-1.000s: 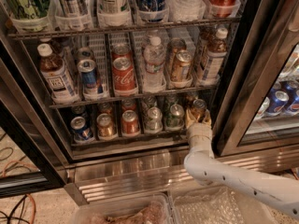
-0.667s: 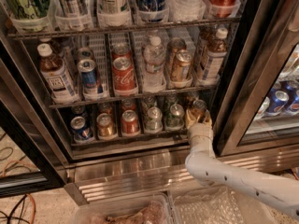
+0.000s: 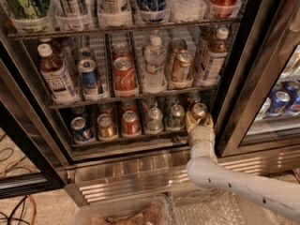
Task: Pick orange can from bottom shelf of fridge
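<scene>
The fridge (image 3: 243,78) stands open, with wire racks of drinks. On the bottom shelf (image 3: 126,142) a row of short cans sits in clear lanes. The orange can (image 3: 198,110), coppery with a silver lid, stands at the right end of that row. My gripper (image 3: 199,122) reaches up from the lower right on a white arm, and its yellowish fingers (image 3: 190,122) hug both sides of the can's lower body. The can stands upright at the shelf's front.
Left of the held can stand two silver-green cans (image 3: 176,116), a redder-orange can (image 3: 130,123), a gold-brown can (image 3: 106,126) and a blue can (image 3: 82,128). Bottles and taller cans fill the rack above (image 3: 131,95). The dark door frame (image 3: 234,125) is just right of my gripper. A ribbed steel base (image 3: 140,170) is below.
</scene>
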You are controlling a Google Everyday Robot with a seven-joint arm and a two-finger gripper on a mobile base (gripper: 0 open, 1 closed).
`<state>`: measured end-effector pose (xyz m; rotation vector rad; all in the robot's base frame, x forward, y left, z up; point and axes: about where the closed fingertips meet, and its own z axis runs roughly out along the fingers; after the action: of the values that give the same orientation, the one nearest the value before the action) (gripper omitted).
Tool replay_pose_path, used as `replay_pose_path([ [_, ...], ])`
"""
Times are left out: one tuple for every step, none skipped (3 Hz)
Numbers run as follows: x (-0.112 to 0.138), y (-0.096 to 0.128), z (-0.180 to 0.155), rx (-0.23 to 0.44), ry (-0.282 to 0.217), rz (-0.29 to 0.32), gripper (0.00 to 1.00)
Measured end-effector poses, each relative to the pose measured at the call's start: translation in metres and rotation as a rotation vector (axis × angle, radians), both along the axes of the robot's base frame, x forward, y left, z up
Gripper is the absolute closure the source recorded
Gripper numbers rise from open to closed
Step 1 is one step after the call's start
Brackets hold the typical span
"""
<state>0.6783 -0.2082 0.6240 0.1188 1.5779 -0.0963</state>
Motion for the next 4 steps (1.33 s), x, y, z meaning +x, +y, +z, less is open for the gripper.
replay_pose_path([
  [-0.014, -0.002, 0.018, -0.013, -0.037, -0.006, 1.00],
  [-0.031, -0.005, 0.036, -0.032, -0.082, -0.013, 1.00],
  [-0.056, -0.002, 0.049, -0.071, -0.116, 0.004, 1.00],
  [-0.102, 0.012, 0.065, -0.076, -0.164, 0.066, 1.00],
])
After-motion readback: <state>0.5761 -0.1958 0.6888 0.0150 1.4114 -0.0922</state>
